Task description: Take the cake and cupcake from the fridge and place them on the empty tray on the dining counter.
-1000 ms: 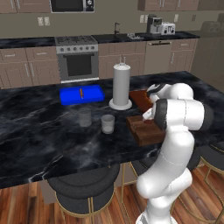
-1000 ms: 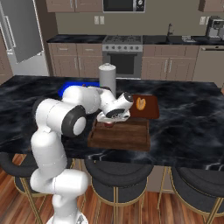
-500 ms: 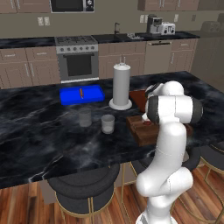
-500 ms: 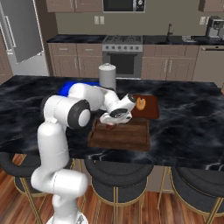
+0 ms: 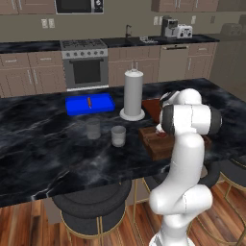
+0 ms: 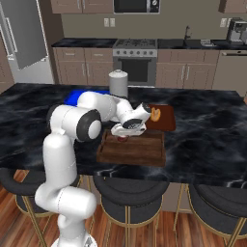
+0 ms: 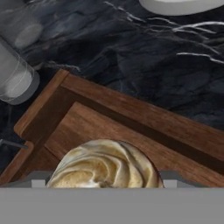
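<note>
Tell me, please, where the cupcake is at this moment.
The cupcake sits in the dark wooden tray on the dining counter, directly under the gripper, near the tray's corner closest to the two glasses.

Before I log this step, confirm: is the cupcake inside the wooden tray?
Yes. In the hand view the cupcake sits on the floor of the tray, within its raised rim, on the dark marbled counter.

The cupcake (pale swirled top) sits upright in the dark wooden tray on the black marbled dining counter.
</note>
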Controlling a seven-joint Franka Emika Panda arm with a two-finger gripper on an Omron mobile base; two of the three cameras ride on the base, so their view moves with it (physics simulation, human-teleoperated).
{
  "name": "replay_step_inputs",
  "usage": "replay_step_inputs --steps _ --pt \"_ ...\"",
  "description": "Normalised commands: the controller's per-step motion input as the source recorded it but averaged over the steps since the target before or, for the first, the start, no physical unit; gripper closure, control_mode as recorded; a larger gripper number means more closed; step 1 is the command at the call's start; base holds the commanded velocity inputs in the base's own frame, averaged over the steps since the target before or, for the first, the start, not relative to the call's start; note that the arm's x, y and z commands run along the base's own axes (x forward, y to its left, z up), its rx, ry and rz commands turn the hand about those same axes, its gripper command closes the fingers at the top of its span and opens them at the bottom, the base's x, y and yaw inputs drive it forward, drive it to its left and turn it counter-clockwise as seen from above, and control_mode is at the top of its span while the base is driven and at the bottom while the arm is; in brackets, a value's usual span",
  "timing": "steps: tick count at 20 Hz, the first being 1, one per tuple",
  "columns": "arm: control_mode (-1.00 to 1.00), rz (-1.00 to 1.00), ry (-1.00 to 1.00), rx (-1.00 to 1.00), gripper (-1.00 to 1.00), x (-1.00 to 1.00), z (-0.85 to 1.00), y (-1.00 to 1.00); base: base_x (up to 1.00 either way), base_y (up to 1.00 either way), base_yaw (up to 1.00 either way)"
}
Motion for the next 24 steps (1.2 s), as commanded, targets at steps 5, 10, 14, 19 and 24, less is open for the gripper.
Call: replay_step_inputs --steps 5,10,14,19,24 --pt "-1.0 0.0 -0.01 0.0 -1.0 -0.01 -0.07 0.01 0.0 0.0 0.0" --pt "-1.0 0.0 -0.06 0.0 -1.0 -0.05 0.0 0.0 0.0 0.0 0.0" --pt "-1.0 0.0 -0.02 0.0 -1.0 -0.03 0.06 0.0 0.0 0.0 0.0" --pt "-1.0 0.0 -0.09 0.0 -1.0 -0.15 0.62 0.0 0.0 0.0 0.0" --pt "-1.0 0.0 0.0 0.0 -1.0 0.0 0.98 0.0 0.0 0.0 0.0"
